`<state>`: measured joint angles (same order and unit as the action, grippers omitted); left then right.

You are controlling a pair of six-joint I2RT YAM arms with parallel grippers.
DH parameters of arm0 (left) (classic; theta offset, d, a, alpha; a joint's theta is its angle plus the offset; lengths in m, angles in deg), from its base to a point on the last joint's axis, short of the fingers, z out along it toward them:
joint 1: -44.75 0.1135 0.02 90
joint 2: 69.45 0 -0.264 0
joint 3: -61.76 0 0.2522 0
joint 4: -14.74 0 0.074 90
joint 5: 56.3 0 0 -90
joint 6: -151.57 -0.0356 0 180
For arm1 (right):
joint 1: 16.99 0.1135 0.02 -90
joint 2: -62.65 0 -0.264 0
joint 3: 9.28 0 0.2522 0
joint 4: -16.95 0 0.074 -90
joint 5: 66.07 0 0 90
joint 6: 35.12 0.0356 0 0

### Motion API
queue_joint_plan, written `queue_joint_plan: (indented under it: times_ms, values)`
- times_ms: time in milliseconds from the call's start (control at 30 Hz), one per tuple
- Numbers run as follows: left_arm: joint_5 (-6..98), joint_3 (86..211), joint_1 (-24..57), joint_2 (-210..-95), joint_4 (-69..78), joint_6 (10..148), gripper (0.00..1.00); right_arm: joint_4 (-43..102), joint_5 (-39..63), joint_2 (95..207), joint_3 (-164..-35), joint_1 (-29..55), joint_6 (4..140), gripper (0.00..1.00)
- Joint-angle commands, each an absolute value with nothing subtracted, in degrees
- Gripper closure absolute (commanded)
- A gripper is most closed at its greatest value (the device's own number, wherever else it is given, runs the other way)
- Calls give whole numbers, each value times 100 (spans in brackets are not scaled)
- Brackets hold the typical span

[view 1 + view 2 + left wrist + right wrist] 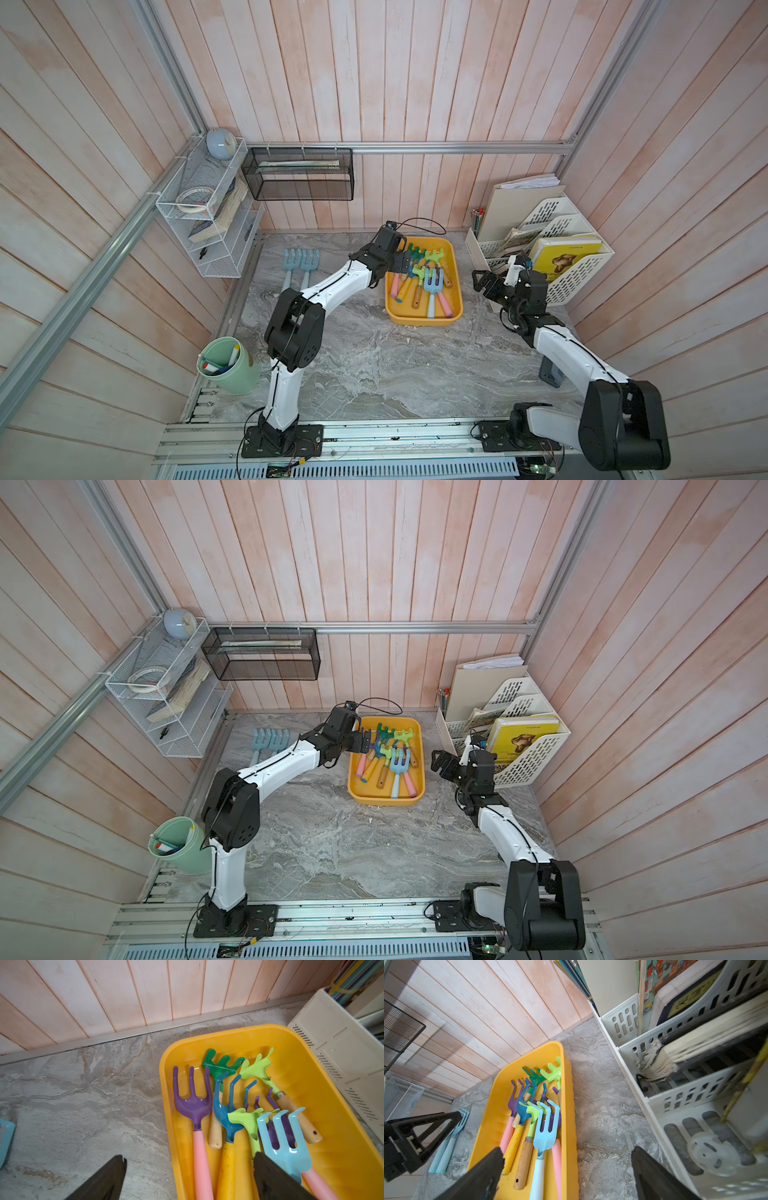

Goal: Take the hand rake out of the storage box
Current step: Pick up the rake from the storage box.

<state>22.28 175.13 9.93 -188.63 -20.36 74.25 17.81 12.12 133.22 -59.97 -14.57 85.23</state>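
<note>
The storage box (424,322) (386,801) is a shallow yellow tray at the back middle of the table. Several hand rakes lie heaped in it, a light blue one (433,277) (284,1142) (546,1124) on top. My left gripper (401,262) (365,741) (189,1157) is open and hangs over the box's left rim (166,1088). One finger is above the table, the other above the rake handles, and it holds nothing. My right gripper (482,282) (440,762) (568,1150) is open and empty, to the right of the box.
Two light blue rakes (300,266) (450,1142) lie side by side on the table left of the box. A white file rack (569,266) with books stands close behind the right arm. A green cup (228,365) of markers stands front left. A black mesh basket (299,174) hangs on the wall.
</note>
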Motion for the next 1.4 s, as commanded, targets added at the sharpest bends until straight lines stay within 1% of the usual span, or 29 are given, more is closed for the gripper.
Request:
queue_joint_plan:
  times_ms: [0, 100, 167, 200, 233, 400, 433, 500, 533, 633, 667, 833, 900, 967, 1100, 1367]
  values:
    - [2410, 18241, 820, -19321, -2211, 7377, 2, 1938, 1352, 13240, -5961, -1484, 8507, 2]
    - [2530, 19130, 666, -20048, -2608, 7387, 8, 1993, 1468, 13201, -5963, -1489, 8461, 2]
    - [2631, 19490, 635, -20406, -2692, 7417, 12, 1995, 1472, 13175, -5949, -1488, 8459, 2]
    - [2672, 19600, 635, -20516, -2745, 7452, 16, 1987, 1454, 13174, -5949, -1489, 8459, 2]
    - [2712, 19679, 635, -20627, -2783, 7479, 22, 1990, 1445, 13173, -5944, -1486, 8459, 2]
    - [2728, 19507, 617, -20692, -2831, 7510, 45, 1942, 1481, 13208, -5917, -1488, 8450, 2]
    - [2693, 19421, 608, -20647, -2864, 7527, 48, 1938, 1487, 13234, -5921, -1488, 8441, 2]
    - [2599, 19053, 569, -20458, -2847, 7554, 60, 1945, 1488, 13274, -5937, -1488, 8428, 2]
    - [2578, 18711, 550, -20292, -2732, 7533, 63, 1947, 1488, 13279, -5935, -1493, 8424, 2]
    - [2412, 17819, 529, -19841, -2341, 7579, 63, 1908, 1496, 13262, -5914, -1488, 8428, 2]
    - [2399, 17696, 534, -19782, -2314, 7559, 62, 1893, 1492, 13268, -5898, -1488, 8432, 2]
    - [2496, 17695, 497, -19795, -2423, 7594, 57, 1886, 1435, 13308, -5911, -1482, 8432, 2]
    - [2448, 17733, 446, -19788, -2430, 7607, 51, 1878, 1444, 13271, -5890, -1495, 8441, 2]
    - [2321, 17756, 362, -19733, -2426, 7639, 43, 1871, 1429, 13253, -5875, -1492, 8448, 2]
    - [2136, 17724, 158, -19566, -2254, 7686, 42, 1854, 1400, 13270, -5869, -1486, 8450, 2]
    - [2783, 17605, -60, -19538, -1927, 8038, 42, 1853, 1401, 13270, -5858, -1488, 8450, 2]
